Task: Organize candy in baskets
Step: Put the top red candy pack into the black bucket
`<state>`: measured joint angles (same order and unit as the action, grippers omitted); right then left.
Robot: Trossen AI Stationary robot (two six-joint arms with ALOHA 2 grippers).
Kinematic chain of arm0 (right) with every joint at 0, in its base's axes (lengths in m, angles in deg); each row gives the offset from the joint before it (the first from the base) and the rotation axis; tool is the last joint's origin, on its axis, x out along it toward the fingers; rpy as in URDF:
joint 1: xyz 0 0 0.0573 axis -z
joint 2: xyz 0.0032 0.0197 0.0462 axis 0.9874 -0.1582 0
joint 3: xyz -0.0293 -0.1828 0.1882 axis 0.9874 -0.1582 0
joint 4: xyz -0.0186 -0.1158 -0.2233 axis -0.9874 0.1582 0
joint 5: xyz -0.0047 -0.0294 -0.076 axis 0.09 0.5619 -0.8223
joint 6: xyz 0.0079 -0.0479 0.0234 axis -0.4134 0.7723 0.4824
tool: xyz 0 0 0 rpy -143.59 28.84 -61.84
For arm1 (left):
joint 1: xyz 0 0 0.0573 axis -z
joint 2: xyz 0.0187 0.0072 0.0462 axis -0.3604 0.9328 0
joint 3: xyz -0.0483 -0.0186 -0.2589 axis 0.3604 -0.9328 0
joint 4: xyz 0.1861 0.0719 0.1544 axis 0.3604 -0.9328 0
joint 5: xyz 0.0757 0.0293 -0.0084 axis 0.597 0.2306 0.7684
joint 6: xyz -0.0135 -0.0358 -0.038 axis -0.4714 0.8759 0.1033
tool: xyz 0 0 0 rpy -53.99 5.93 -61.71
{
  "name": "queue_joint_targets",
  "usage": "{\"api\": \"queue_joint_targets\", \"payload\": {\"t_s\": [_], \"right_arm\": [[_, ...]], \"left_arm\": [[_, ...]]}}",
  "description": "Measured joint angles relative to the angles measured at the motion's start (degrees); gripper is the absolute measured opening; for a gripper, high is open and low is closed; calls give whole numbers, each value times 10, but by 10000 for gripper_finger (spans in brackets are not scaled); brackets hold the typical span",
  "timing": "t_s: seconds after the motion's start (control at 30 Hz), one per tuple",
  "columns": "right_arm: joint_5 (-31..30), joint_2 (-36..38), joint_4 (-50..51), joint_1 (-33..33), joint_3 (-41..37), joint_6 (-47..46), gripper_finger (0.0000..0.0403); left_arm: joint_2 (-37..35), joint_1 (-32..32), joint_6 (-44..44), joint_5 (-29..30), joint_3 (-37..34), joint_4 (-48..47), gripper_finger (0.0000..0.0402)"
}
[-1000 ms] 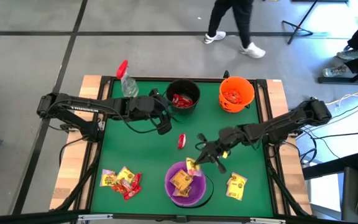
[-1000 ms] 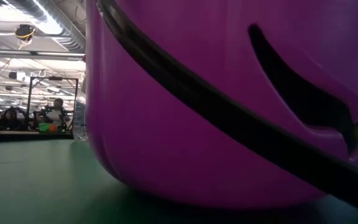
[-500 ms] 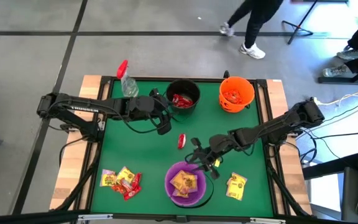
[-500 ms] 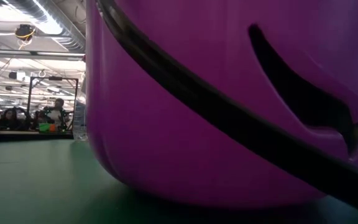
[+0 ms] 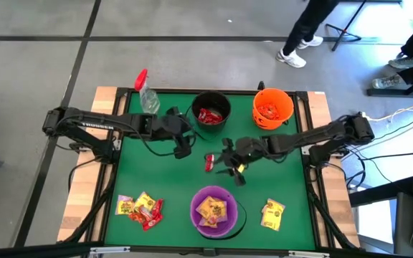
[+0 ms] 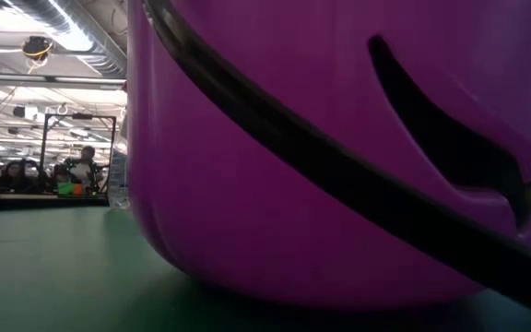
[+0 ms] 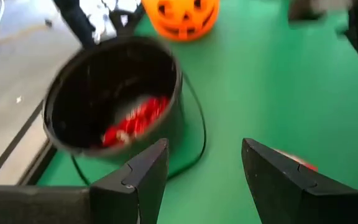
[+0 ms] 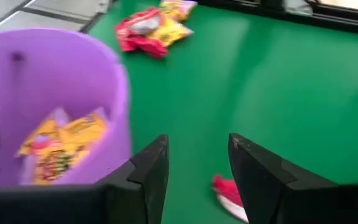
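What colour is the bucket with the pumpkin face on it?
Orange. The bucket shows its jack-o'-lantern face best in the left wrist view.

Spray bottle (image 5: 146,92): standing at the far left corner of the green table (image 5: 171,179). Person's legs (image 5: 301,32): on the grey floor beyond the table.

No text, label, brand or number can be read anywhere. The left arm (image 5: 95,127) carries pale lettering along its side, too small to make out, and the print on the candy packets (image 5: 140,207) is illegible.
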<state>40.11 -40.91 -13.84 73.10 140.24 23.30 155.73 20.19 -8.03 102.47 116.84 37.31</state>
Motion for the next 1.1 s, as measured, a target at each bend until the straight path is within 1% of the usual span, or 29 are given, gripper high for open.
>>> {"api": "queue_joint_targets", "payload": {"t_s": [0.1,0.2,0.3,0.4,0.47,0.57,0.67,0.83,0.97,1.1], "right_arm": [[-2,0,7,29,0,4,165],[-26,-13,5,53,0,5,165],[-29,-44,9,70,0,4,165],[-24,-79,12,76,0,-4,165],[-18,-99,13,79,0,-8,165],[-10,-128,4,78,0,-11,165],[-10,-148,-2,78,0,-27,165],[-16,-167,-20,83,0,-45,165],[-22,-174,-36,96,0,-53,166],[-25,-175,-38,110,0,-52,166]], "left_arm": [[-1,0,9,0,-27,-8,192],[-12,-3,6,-2,-78,10,192],[-36,-14,6,-7,-147,76,192],[-69,-23,6,-36,-212,165,192],[-89,-25,7,-50,-249,217,192],[-106,-26,8,-53,-296,277,192],[-108,-26,8,-54,-327,325,192],[-107,-26,5,-53,-372,360,192],[-107,-32,4,-51,-410,412,192],[-107,-36,7,-63,-433,459,192]]}}
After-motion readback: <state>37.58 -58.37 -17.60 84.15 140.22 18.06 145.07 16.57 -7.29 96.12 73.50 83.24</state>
